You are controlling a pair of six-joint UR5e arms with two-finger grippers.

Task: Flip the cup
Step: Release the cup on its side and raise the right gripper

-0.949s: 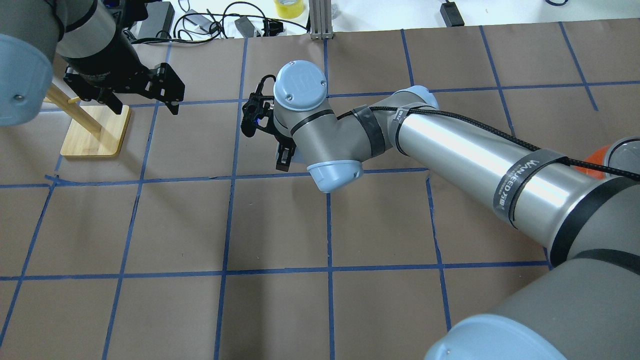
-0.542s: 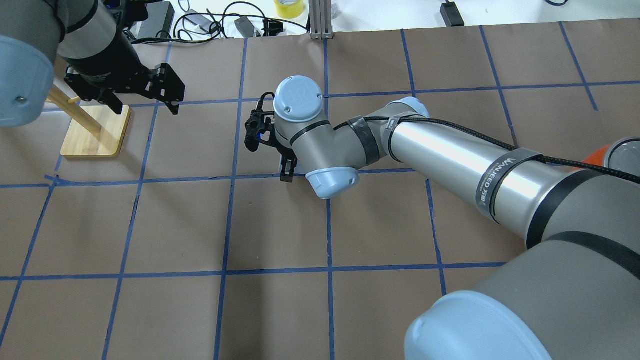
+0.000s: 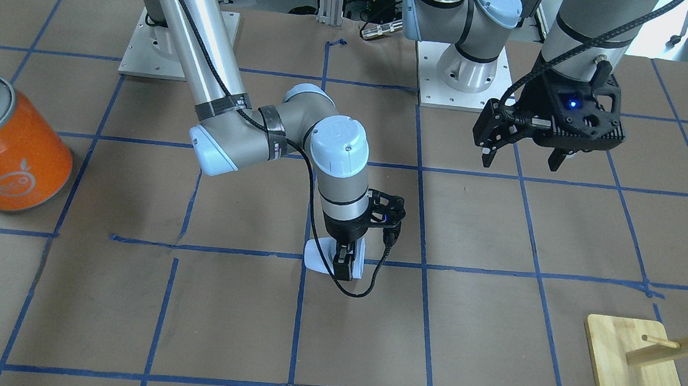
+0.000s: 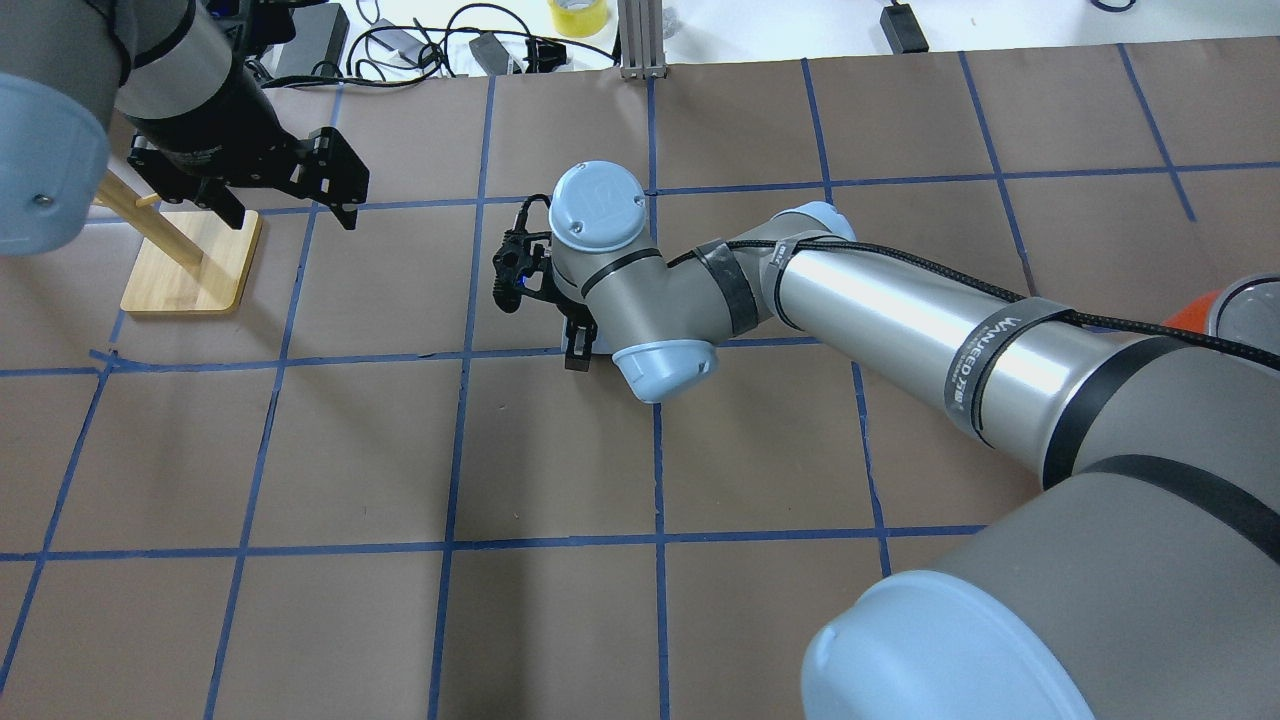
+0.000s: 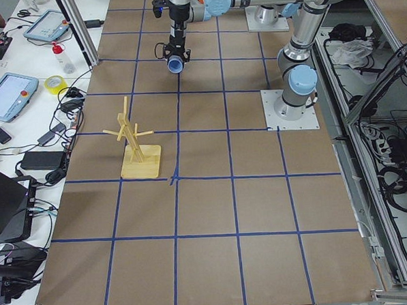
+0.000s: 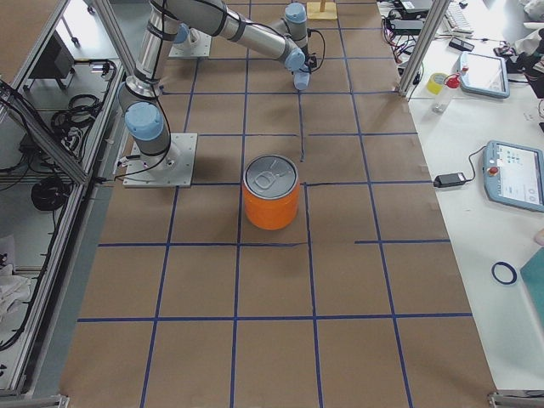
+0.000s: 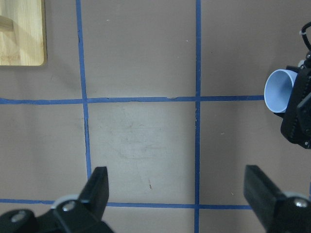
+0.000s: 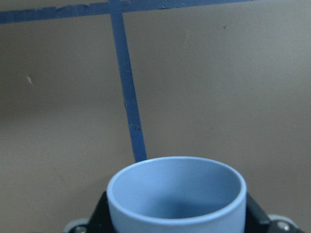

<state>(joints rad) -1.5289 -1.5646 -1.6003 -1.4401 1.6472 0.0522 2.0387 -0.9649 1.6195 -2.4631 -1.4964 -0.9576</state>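
While the right tool (image 3: pixel 343 265) is clamped on the cup (image 3: pixel 316 257), held on its side low over the middle of the counter (image 3: pixel 493 327), the left tool (image 3: pixel 522 158) hangs well apart, its jaws wide open.

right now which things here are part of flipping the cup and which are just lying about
In the job:
- cup
- right gripper, shut on the cup

Lying about:
- orange can
- wooden peg stand
- left gripper, open and holding nothing
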